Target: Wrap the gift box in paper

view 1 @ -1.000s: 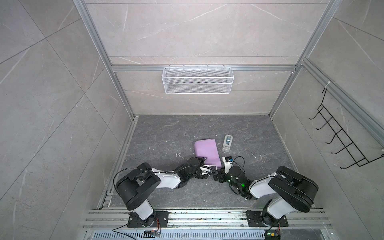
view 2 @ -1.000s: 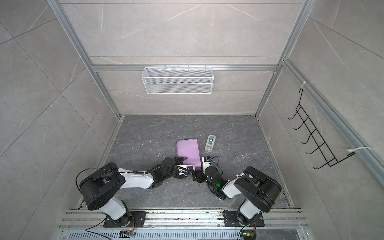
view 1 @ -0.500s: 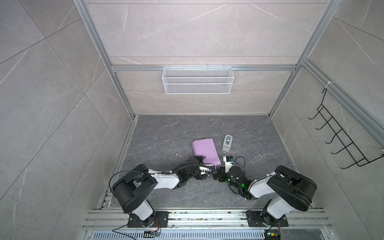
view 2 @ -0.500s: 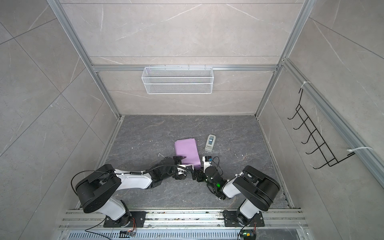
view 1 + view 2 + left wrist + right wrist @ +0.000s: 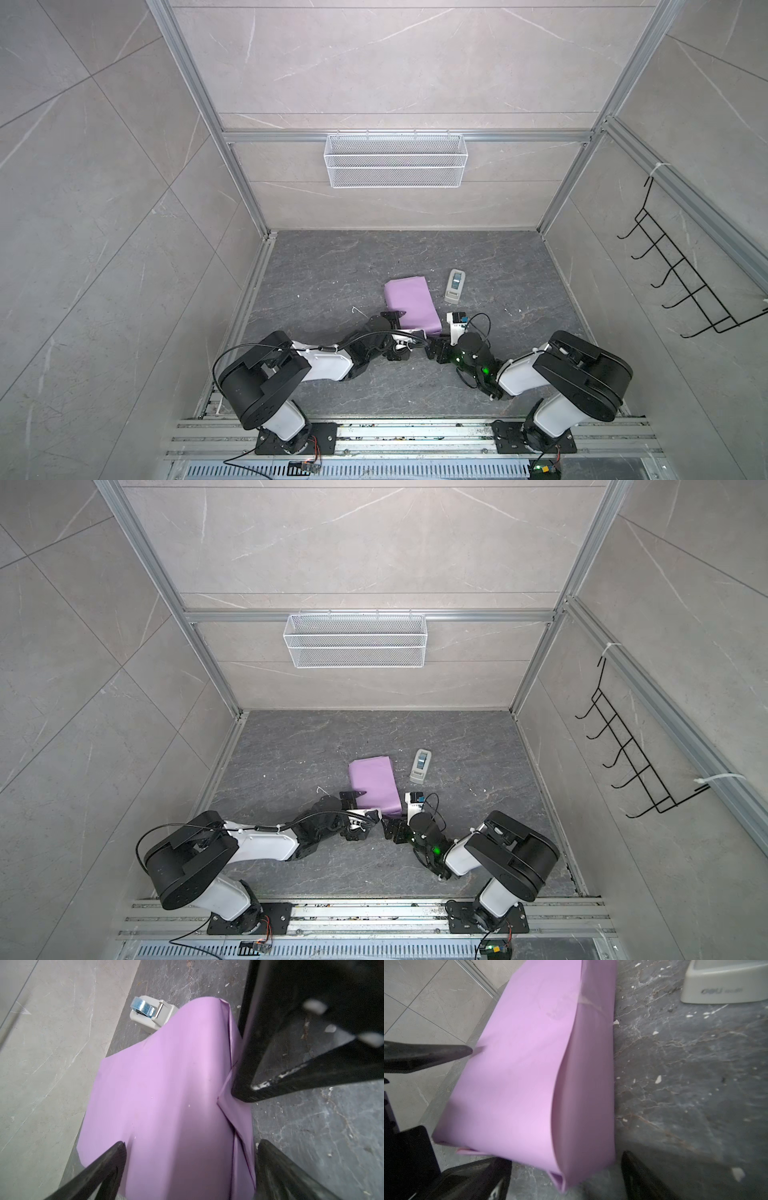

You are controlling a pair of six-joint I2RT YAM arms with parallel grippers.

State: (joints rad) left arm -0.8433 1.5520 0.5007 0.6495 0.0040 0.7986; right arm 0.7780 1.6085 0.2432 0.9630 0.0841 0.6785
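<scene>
Well, lilac paper wrapped round boxy shape, lying mid-way on dark marbled tabletop; gift box itself hidden under wrap. Grey tape dispenser with blue roll stands just beside bundle's far right corner, apart. At near end, left gripper released, 2 fingers spread wide, paper beneath. Beside it, right gripper unclenched too, jaws wide about bundle's near corner; contact unclear. Overlapping flap runs along 1 side.

**Left hand opens, parcel nudged aside**

We see the left hand spread wider than a second ago, its jaws now straddling the near end of the paper. The wrapped bundle has slid slightly leftward across the surface.
</scene>
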